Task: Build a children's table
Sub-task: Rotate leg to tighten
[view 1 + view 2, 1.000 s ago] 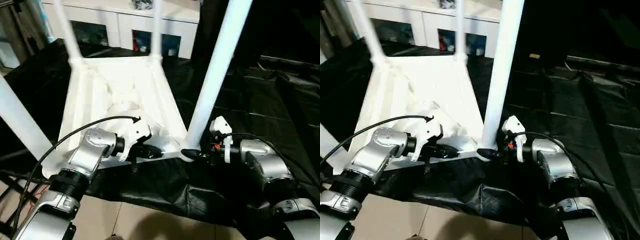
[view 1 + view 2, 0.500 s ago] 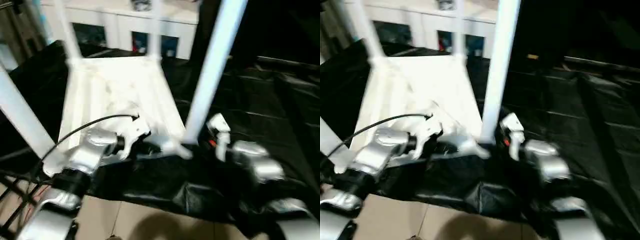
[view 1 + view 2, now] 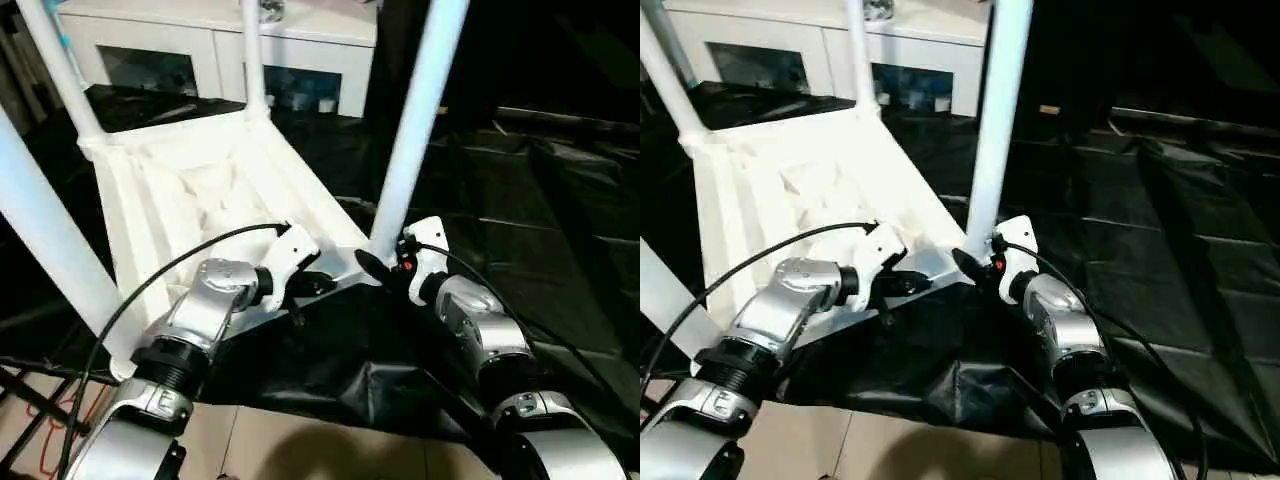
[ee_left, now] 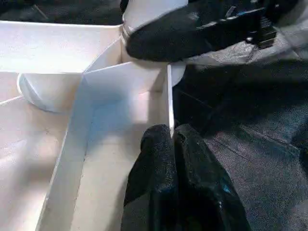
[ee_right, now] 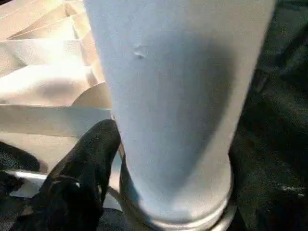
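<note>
Black sheeting (image 3: 520, 200) before white cabinet (image 3: 210, 45) | children's table (image 3: 190, 190) upturned, legs up, swung since a second ago | left gripper (image 4: 169, 137) pinching rim | right gripper (image 3: 385, 268) — spread around near leg (image 3: 410, 130) base — seating check likely.

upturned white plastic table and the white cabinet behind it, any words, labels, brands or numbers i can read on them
No readable text in any view.
White plastic table top, ribbed underside up: no lettering visible.
White cabinet with glass-fronted compartments: items behind the glass too blurred to read.
Small tan tag on the black sheet: too small to read.
</note>
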`<state>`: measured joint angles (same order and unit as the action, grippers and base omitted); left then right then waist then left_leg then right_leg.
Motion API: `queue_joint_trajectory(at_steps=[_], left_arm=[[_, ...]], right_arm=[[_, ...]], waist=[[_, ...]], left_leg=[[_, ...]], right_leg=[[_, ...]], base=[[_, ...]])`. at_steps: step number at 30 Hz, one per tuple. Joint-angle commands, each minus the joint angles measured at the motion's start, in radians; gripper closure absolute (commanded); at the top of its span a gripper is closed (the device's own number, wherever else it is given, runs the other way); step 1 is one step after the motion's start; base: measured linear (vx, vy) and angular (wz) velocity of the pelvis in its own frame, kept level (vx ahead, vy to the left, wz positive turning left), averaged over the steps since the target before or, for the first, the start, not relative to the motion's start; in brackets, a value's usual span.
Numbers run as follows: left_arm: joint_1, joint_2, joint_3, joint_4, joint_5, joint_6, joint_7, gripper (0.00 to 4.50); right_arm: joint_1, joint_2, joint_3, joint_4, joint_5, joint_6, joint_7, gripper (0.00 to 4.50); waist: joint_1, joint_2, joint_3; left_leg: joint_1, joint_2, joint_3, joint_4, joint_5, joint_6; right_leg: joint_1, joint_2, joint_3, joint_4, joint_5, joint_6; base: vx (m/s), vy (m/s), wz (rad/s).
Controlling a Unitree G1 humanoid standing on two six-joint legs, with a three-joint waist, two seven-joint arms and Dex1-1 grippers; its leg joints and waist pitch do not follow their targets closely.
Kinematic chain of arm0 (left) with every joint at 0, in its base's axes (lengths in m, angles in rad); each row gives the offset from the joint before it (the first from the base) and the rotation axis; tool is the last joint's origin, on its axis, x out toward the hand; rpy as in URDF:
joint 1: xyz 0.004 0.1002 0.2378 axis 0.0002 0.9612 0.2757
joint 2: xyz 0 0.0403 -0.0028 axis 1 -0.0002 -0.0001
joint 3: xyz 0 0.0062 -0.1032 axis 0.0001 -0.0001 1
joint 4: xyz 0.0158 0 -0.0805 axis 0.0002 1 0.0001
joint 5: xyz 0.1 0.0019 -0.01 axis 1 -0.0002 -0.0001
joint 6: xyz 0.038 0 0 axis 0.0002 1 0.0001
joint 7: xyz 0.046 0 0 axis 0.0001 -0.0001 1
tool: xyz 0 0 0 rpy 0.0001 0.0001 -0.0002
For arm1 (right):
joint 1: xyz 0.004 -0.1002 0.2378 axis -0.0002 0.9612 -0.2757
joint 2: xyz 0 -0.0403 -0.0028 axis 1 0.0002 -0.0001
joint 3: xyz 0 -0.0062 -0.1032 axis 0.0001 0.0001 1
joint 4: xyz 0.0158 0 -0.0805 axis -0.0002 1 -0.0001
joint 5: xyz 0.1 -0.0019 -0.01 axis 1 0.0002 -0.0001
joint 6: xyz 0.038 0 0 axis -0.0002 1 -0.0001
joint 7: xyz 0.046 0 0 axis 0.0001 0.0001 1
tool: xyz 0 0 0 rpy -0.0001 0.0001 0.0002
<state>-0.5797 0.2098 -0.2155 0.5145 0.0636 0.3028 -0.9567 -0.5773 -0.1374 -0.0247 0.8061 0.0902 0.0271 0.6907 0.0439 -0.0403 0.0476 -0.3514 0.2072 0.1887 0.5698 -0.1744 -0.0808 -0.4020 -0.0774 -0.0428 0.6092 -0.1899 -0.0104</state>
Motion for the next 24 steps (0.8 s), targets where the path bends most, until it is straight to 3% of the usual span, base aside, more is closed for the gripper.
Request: queue_joint_trajectory(at_steps=[1, 5, 8, 13, 19, 24], left_arm=[[0.006, -0.033, -0.064, -0.032, -0.036, -0.032, -0.062, 4.5], [0.013, 0.003, -0.07, -0.041, -0.039, -0.037, -0.109, 4.5], [0.011, 0.038, -0.07, -0.029, -0.035, -0.053, -0.145, 4.5], [-0.006, 0.087, -0.053, 0.019, -0.025, -0.1, -0.189, 4.5], [-0.021, 0.109, -0.052, 0.053, -0.032, -0.117, -0.215, 4.5], [-0.026, 0.11, -0.054, 0.064, -0.031, -0.126, -0.227, 4.5]], right_arm=[[0.017, 0.032, 0.099, -0.012, -0.004, 0.007, 0.134, 0.62], [0.026, -0.016, 0.124, -0.045, 0.01, -0.008, 0.26, 0.62], [0.034, -0.057, 0.137, -0.077, 0.034, 0.016, 0.388, 0.62], [0.051, -0.107, 0.163, -0.107, 0.048, 0.051, 0.537, 0.92], [0.067, -0.126, 0.178, -0.137, 0.061, 0.086, 0.607, 1.33], [0.076, -0.123, 0.18, -0.154, 0.067, 0.106, 0.625, 1.74]], waist=[[0.004, 0.007, -0.058], [0.005, 0.005, -0.062], [0.012, 0.002, -0.058], [0.027, 0.003, -0.053], [0.043, 0.003, -0.054], [0.046, 0.003, -0.056]], left_leg=[[-0.003, 0.021, -0.008, -0.063, -0.246, 0.038], [-0.005, 0.019, -0.004, -0.056, -0.189, 0.067], [-0.002, 0.022, -0.003, -0.056, -0.198, 0.084], [0.004, 0.027, -0.001, -0.061, -0.24, 0.055], [0.005, 0.027, 0.0, -0.061, -0.225, 0.043], [0.005, 0.027, 0.0, -0.061, -0.216, 0.037]], right_leg=[[0.046, -0.051, 0.035, -0.077, -0.183, -0.214], [0.051, -0.049, 0.035, -0.066, -0.071, -0.249], [0.05, -0.051, 0.034, -0.068, -0.094, -0.255], [0.046, -0.05, 0.033, -0.074, -0.182, -0.239], [0.044, -0.053, 0.035, -0.072, -0.192, -0.224], [0.044, -0.054, 0.034, -0.07, -0.174, -0.227]], base=[[0.0, 0.0, 0.0], [0.0, 0.0, 0.0], [0.0, 0.0, 0.0], [0.0, 0.0, 0.0], [0.0, 0.0, 0.0], [0.0, 0.0, 0.0]])
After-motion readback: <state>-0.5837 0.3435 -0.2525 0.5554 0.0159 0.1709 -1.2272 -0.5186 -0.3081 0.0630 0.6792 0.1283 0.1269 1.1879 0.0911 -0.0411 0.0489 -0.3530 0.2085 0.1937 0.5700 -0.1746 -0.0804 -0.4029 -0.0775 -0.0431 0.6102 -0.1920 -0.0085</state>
